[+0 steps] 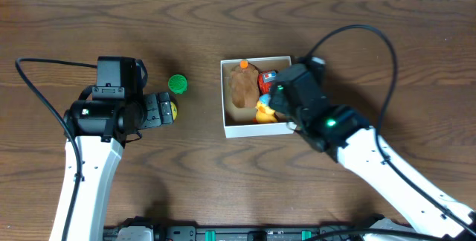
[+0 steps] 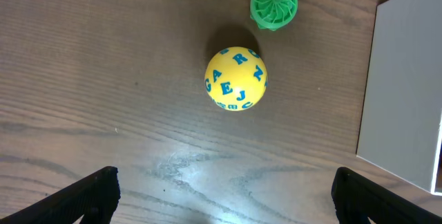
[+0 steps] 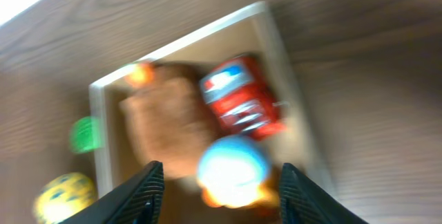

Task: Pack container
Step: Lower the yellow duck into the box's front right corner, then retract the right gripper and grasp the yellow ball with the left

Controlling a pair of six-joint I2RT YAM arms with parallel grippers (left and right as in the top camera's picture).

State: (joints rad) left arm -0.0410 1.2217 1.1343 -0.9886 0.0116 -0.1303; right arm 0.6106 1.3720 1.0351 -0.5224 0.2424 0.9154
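Plainly, the left hand [image 2: 224, 180] is hanging wide open and empty above the table [image 2: 103, 65], its fingers straddling far more width than the yellow lettered ball [image 2: 235, 79] lying just ahead of them. As I judge it, the ball is posing the main risk. Being round and free on smooth wood, it is likely to roll off if one finger is reaching it before the other, possibly into the green ridged toy [image 2: 274, 3] sitting just beyond it. Farther out on the same side, the container [image 2: 400, 86] is showing its white outer wall, near the ball but apart from it.

The right hand [image 3: 221, 173] is hovering over that container with its jaws apart, though the right wrist view is blurring. A blue-and-orange toy [image 3: 231, 172] is lying in the box below its fingers, beside a red toy [image 3: 242, 103] and a brown plush [image 1: 243, 85]. With the box filling and one arm occupying it, a second arm arriving could be colliding or tipping toys out.
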